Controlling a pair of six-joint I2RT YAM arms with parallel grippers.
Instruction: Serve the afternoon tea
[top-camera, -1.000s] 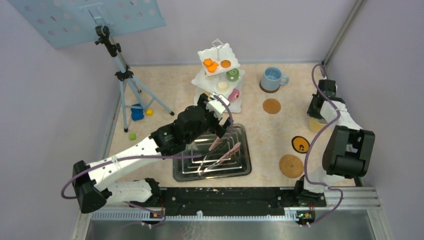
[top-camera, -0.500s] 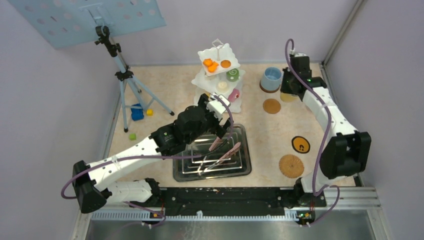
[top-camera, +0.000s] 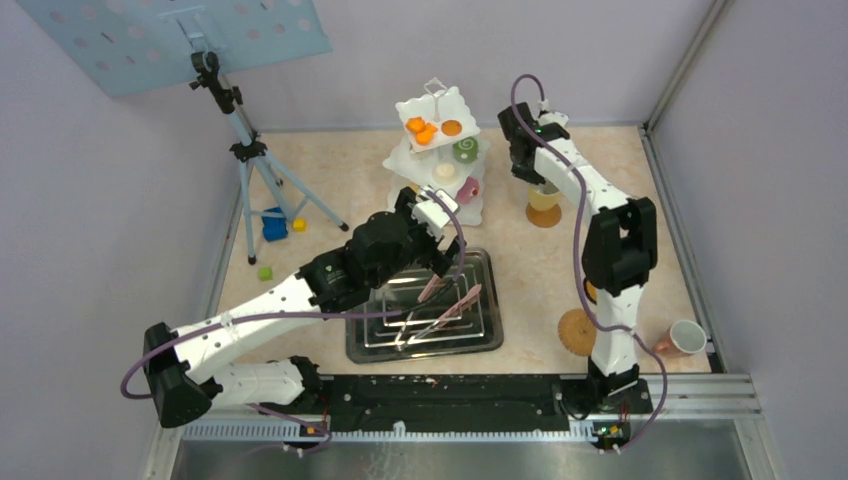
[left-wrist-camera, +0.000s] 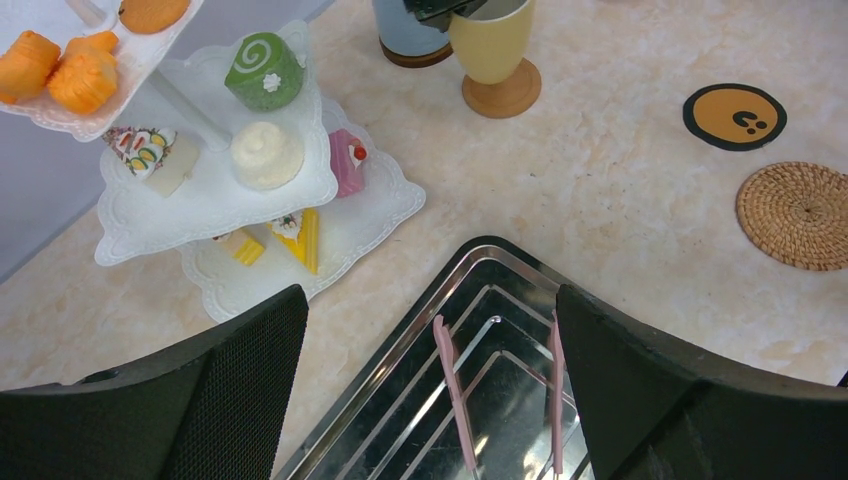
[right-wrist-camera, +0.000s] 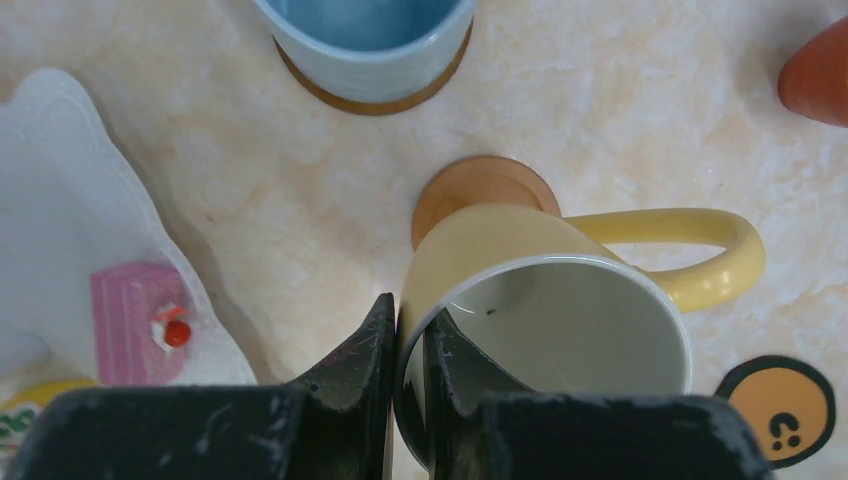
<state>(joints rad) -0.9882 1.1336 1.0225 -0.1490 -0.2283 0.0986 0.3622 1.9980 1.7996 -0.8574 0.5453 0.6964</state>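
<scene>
The yellow mug (right-wrist-camera: 560, 300) is held just over a round brown coaster (left-wrist-camera: 505, 98) just right of the white three-tier stand (top-camera: 437, 160). The right gripper (right-wrist-camera: 408, 320) pinches the mug's rim tightly, one finger inside and one outside. Also right of the stand, a little farther back, the blue mug (left-wrist-camera: 405, 30) already stands on its own coaster. The stand carries pastries on every tier, so that part looks done. What is left, I judge, is to set down the yellow mug and then fill the smiley coaster (left-wrist-camera: 733, 113) and the woven coaster (left-wrist-camera: 797, 215), both bare, farther right of the stand. Another mug (top-camera: 683, 338) waits far off to the stand's right. The left gripper (left-wrist-camera: 430, 300) hangs wide open, holding nothing, over the steel tray (left-wrist-camera: 380, 400) in front of the stand, where the pink tongs (left-wrist-camera: 456, 400) lie.
</scene>
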